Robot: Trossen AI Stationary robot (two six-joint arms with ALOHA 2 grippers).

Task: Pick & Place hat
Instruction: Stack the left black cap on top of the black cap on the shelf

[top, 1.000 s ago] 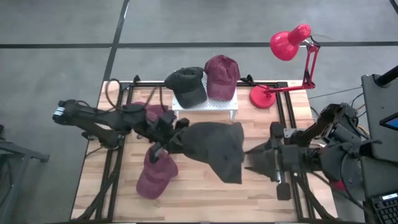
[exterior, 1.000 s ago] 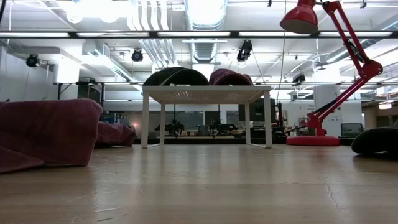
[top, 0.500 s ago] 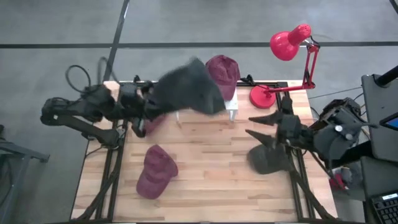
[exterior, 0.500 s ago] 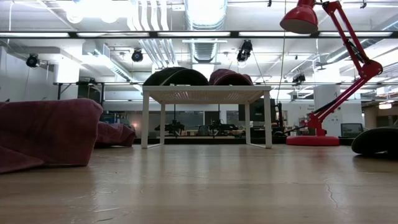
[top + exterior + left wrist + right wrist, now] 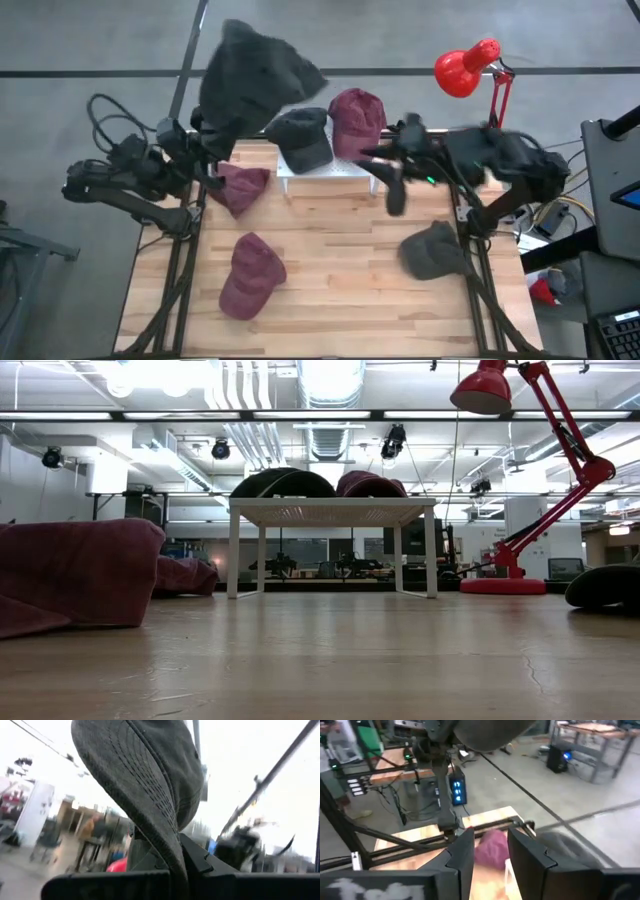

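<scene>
My left gripper (image 5: 205, 150) is shut on a dark grey hat (image 5: 255, 75) and holds it high over the table's far left corner. In the left wrist view the hat (image 5: 150, 780) stands up above the fingers. My right gripper (image 5: 385, 180) hovers in front of the white rack (image 5: 330, 170), fingers apart and nothing between them (image 5: 490, 855). A dark hat (image 5: 305, 135) and a maroon hat (image 5: 355, 120) rest on the rack's top. Two maroon hats (image 5: 250, 275) (image 5: 240, 185) and another dark hat (image 5: 435, 250) lie on the table. My left gripper pinches the hat's stitched brim (image 5: 172, 855) between its two fingers, near the brim's edge. The fingers slant upward, and the crown rises above them. The hat is lifted clear of the table.
A red desk lamp (image 5: 465, 70) stands at the far right corner, its base (image 5: 425, 155) beside the rack. The low view shows the rack (image 5: 330, 510) on thin legs with bare wood in front of it. Black rails run along both table sides.
My left gripper has carried the dark grey hat from the table's middle toward the far left corner and upward, tipping up so the hat now stands above it. My right gripper has swung from the right edge toward the rack at the far side.
</scene>
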